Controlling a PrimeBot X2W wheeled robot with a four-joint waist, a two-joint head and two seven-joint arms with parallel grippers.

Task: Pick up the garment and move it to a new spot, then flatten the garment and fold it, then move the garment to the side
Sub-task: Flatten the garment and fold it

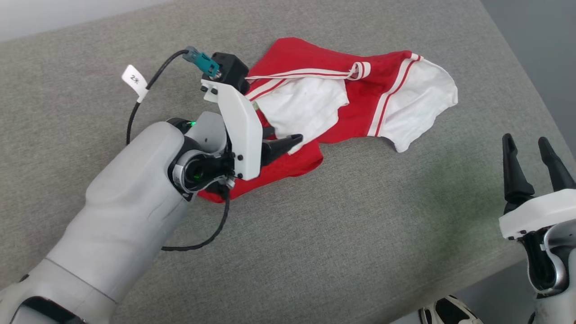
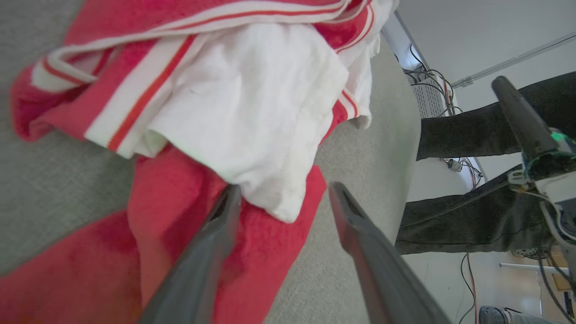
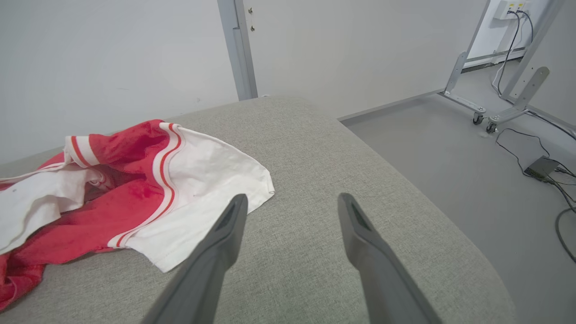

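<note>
Crumpled garment (image 1: 391,76) lies on the grey desk (image 1: 315,225), its near edge hidden under the left hand (image 1: 284,145), fingers spread; right hand (image 1: 531,146) spread, well apart; cable tag (image 1: 134,81) starts "2", the rest unclear.

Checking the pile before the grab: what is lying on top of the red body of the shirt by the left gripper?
A crumpled white sleeve end lies over the red garment, its tip between the fingers of the open left gripper. Whatever the sleeve covers is hidden.
</note>
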